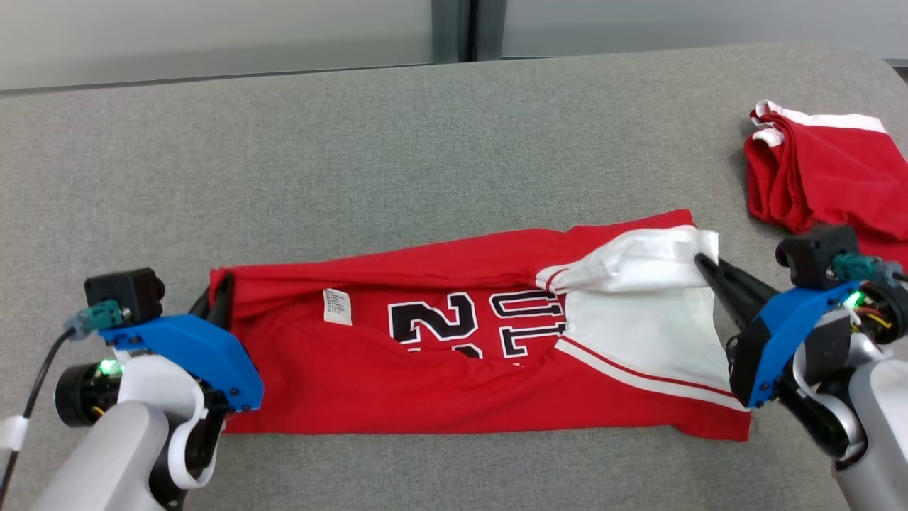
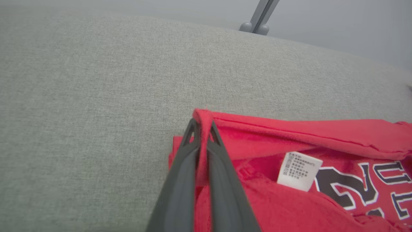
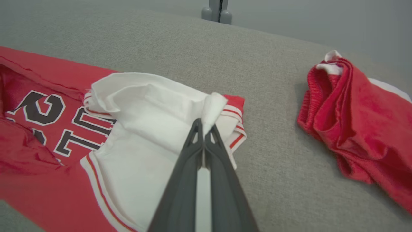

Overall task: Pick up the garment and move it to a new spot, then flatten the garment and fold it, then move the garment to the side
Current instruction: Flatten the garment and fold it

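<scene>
The garment point(image 1: 425, 383) is a red jersey with black-and-white lettering, a white care label and a white sleeve, stretched left to right across the grey surface. My left gripper point(image 1: 221, 284) is shut on a pinch of red cloth at the garment's point(image 2: 289, 199) left end; its fingers point(image 2: 180, 180) show red fabric squeezed between them. My right gripper point(image 1: 702, 261) is shut on the white sleeve edge at the garment's point(image 3: 141, 138) right end, fingertips point(image 3: 196, 129) closed on a tuft of white cloth. The upper red layer hangs folded over, partly covering the lettering.
A second red and white garment point(image 1: 823, 170) lies bunched at the far right of the grey padded surface point(image 1: 425, 142), close to my right arm; it also shows in the right wrist view point(image 3: 357, 122). Behind the surface stands a pale wall with a dark post point(image 1: 464, 28).
</scene>
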You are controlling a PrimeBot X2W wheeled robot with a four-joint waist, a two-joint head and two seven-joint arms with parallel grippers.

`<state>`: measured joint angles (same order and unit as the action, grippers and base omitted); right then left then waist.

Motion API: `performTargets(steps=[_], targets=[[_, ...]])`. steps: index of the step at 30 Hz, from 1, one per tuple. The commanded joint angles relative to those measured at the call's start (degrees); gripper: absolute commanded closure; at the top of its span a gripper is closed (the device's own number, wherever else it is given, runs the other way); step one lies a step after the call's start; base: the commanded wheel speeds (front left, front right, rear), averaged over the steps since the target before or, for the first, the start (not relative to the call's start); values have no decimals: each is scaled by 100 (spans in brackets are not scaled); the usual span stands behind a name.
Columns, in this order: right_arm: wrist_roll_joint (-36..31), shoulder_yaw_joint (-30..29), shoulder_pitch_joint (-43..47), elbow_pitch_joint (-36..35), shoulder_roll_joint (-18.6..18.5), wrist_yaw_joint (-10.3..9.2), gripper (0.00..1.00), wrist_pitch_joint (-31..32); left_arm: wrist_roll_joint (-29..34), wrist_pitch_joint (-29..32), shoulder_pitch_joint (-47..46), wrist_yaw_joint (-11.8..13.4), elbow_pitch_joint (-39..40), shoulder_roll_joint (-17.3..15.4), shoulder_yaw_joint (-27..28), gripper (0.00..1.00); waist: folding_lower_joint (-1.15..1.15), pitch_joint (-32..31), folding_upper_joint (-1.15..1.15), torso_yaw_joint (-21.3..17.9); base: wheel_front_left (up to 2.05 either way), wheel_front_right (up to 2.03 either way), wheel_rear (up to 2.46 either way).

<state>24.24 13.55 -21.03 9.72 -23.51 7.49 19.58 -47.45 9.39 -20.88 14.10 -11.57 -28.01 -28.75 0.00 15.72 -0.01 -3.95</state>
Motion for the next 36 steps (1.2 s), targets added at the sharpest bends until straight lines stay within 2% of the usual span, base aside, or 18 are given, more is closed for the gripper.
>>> performTargets(steps=[1,13,14,15,16,17,27,31,36], targets=[[-25,-55,175,-67,63,1,100,-32,-31,-47,101,6,-12,32,-14,100,0,-4,1,11,0,0,0],[-154,-443,899,-254,409,1,100,-276,-200,-662,542,74,43,230,225,100,0,-72,1,-31,0,0,0],[-148,-473,944,-226,451,1,92,-308,-222,-739,613,75,91,247,258,80,0,-86,1,-35,0,0,0],[-160,-512,989,-212,484,1,72,-353,-234,-812,678,74,160,255,279,62,0,-97,1,-35,0,0,0],[-178,-550,1048,-187,523,1,38,-378,-248,-871,748,89,212,268,304,16,0,-114,1,-32,0,0,0],[-201,-594,1104,-174,571,1,0,-429,-257,-921,830,94,284,280,314,0,0,-125,1,-29,0,0,0],[-312,-1180,1659,-82,840,1,0,-618,-430,-1069,1693,219,841,304,287,0,0,-274,1,50,0,0,0],[-317,-1471,1802,-140,925,1,0,-585,-422,-1261,1948,377,998,273,405,0,0,-392,1,86,0,0,0],[-289,-1794,1847,-275,1027,1,0,-525,-275,-1722,1991,577,1067,404,585,0,0,-583,1,161,0,0,0]])
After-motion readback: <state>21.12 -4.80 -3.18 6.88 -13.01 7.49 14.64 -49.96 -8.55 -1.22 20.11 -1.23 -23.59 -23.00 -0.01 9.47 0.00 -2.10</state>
